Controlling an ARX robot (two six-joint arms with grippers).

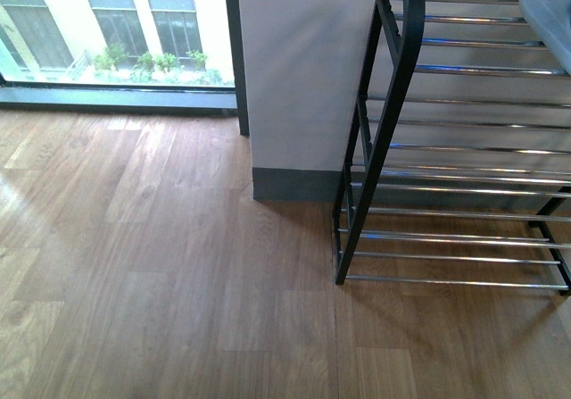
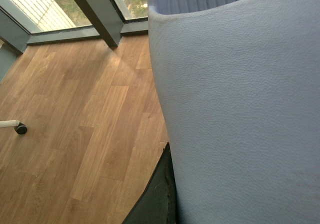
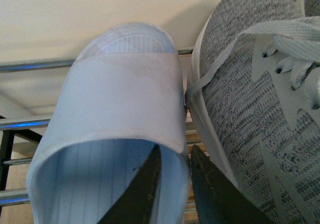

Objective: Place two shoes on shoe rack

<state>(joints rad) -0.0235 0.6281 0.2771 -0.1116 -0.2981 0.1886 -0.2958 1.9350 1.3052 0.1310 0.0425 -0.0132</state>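
Front view: the black-framed, chrome-rod shoe rack (image 1: 464, 149) carries a pale blue rubber slide sandal (image 1: 549, 15) at its upper right edge.

Left wrist view: another pale blue slide (image 2: 240, 108) fills the frame; the left gripper is shut.

Right wrist view: the right gripper's open jaws straddle the first sandal's strap edge, its toe pointing away toward the wall, just beside a grey knit lace-up sneaker (image 3: 250, 98).

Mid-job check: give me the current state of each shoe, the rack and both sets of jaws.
Right-hand slide sandal: resting on the rack rods, strap edge between the open right jaws.
Left-hand slide sandal: fills the left wrist view, off the floor; left jaws shut.
Grey sneaker: on the rack, touching that sandal.
Shoe rack: upright, lower tiers bare.
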